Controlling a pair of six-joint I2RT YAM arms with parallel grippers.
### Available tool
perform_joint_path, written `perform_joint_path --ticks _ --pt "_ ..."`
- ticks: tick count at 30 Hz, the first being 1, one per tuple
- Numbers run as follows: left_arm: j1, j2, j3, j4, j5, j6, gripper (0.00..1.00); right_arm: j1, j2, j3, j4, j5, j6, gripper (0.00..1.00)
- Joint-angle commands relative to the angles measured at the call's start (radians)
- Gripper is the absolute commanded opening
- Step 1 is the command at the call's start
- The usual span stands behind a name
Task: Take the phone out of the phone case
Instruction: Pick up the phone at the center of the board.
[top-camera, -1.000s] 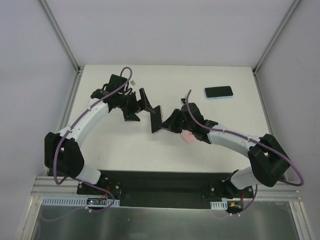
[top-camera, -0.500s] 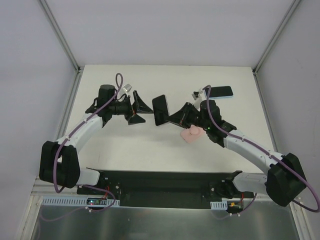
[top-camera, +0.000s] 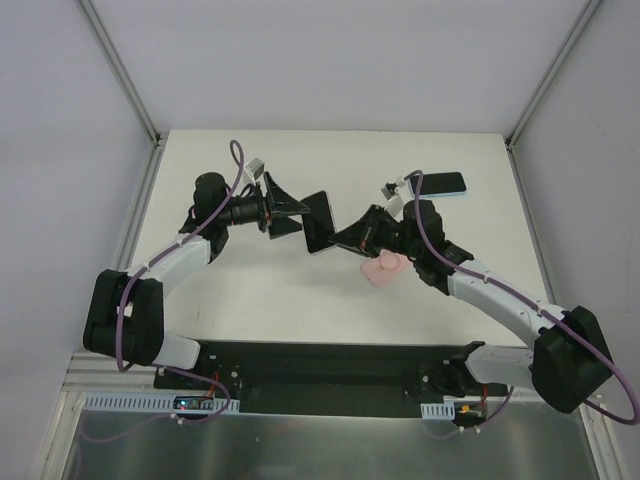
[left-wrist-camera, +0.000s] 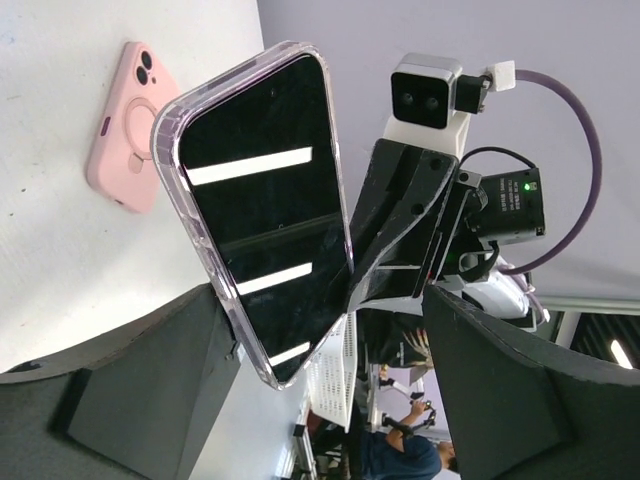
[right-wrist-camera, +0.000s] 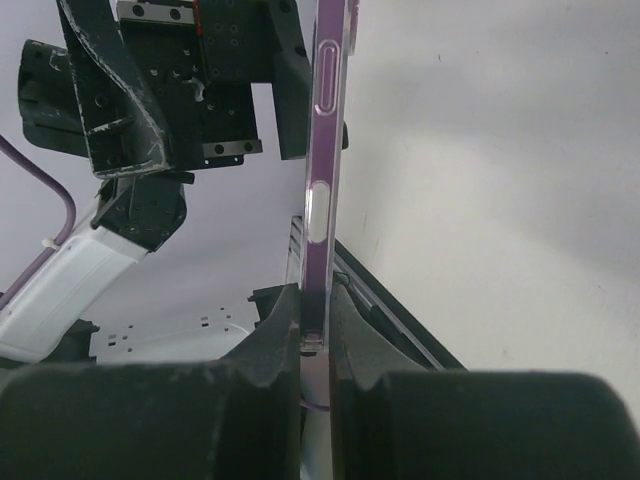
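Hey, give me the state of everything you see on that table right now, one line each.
phone: in its clear case, screen dark, held off the table.
right gripper: shut on the phone's edge.
left gripper: open, fingers either side of the phone.
pink case: lying on the table, back up.
second phone: flat on the table, screen dark.

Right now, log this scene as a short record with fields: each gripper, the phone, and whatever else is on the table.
right gripper: shut on one end of the cased phone, holding it off the table
left gripper: open, jaws on either side of the phone's other end; contact unclear
clear case: on the phone, not yet removed
pink case: back up on the table, beside the right arm
other phone: screen up, far right of the table
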Motion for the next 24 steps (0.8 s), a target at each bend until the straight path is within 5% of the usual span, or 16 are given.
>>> perform_joint_path --ticks 1,13,19,22,24 --pt "-0.017 0.004 -0.002 0.148 0.037 -0.053 0.81 0.002 -0.018 0.01 0.181 -0.075 0.064 0.01" --pt "-0.024 0.047 -0.028 0.326 0.012 -0.153 0.71 0.004 0.039 -0.046 0.442 -0.103 0.216 0.01" --pt "-0.029 0.08 -0.042 0.49 -0.008 -0.269 0.47 0.008 0.08 -0.04 0.483 -0.107 0.234 0.01" --pt "-0.037 0.091 -0.036 0.501 -0.012 -0.292 0.26 0.013 0.093 -0.043 0.488 -0.101 0.231 0.01" --pt "-0.04 0.096 -0.031 0.504 -0.021 -0.302 0.0 0.017 0.094 -0.046 0.488 -0.092 0.231 0.01"
